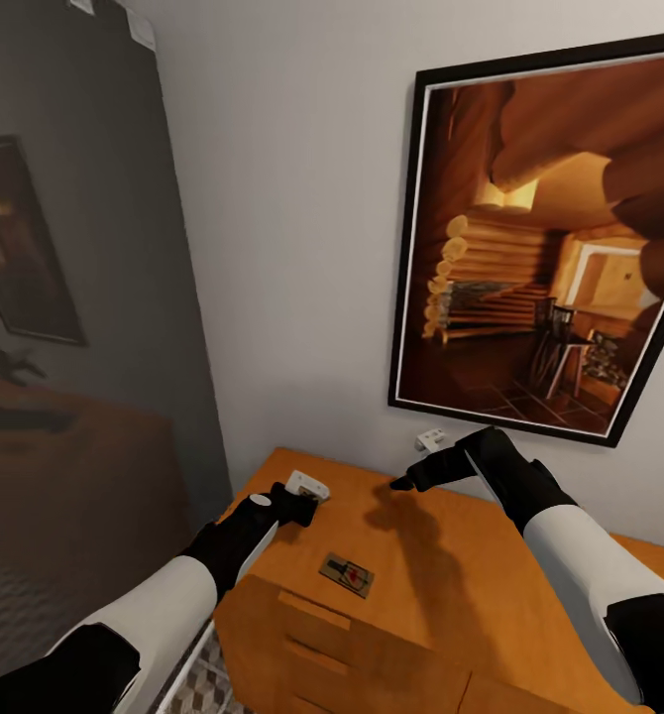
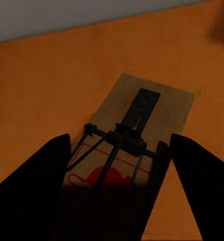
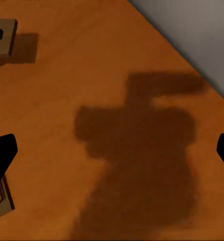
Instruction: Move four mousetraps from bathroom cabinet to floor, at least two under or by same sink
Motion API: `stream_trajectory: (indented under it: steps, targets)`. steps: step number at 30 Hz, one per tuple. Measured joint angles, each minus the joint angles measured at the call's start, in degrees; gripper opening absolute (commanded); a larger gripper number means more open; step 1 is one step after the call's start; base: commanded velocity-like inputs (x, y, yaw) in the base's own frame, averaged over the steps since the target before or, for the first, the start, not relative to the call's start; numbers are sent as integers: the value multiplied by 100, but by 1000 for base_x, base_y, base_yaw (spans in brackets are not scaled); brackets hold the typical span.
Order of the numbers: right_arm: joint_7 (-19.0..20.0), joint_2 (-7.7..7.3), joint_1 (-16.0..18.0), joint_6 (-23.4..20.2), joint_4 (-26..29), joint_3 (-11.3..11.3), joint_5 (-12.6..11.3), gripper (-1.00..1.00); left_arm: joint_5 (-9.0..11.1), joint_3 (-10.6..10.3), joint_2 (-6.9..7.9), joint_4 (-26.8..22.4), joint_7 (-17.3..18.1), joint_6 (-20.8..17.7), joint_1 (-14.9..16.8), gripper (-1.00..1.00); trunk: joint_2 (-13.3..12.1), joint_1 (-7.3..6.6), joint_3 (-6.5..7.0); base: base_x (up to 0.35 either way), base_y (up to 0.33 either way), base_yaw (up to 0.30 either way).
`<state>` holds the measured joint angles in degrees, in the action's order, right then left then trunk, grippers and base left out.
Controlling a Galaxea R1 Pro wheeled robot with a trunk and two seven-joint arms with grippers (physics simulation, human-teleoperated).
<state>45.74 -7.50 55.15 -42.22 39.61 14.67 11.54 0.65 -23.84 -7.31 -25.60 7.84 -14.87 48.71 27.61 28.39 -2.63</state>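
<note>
Here left gripper (image 2: 117,165) holds mousetrap (image 2: 137,125); jaws closed on it.

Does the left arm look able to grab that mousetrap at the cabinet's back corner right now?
No, it already holds it. The left gripper is closed, its fingers hold the mousetrap above the cabinet top, and the trap sits between them.

We see the cabinet (image 3: 117,60) top under the right hand (image 3: 112,155), whose dark fingertips (image 3: 2,153) stand wide apart. The hand's shadow (image 3: 142,150) falls on the wood. One mousetrap (image 3: 2,36) lies at the frame edge.
</note>
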Motion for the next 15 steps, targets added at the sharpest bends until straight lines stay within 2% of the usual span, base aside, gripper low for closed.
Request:
stream_trajectory:
  steps: [10,15]
  targets:
    - [-9,0,0,-6,-14,0,0,100,1,-8,-31,-1,1,-4,0,-100,0,0,0,0,0,281]
    - [-4,-1,-1,-4,-22,-1,-1,100,0,-15,-50,2,0,-2,1,-100,0,0,0,0,0,102]
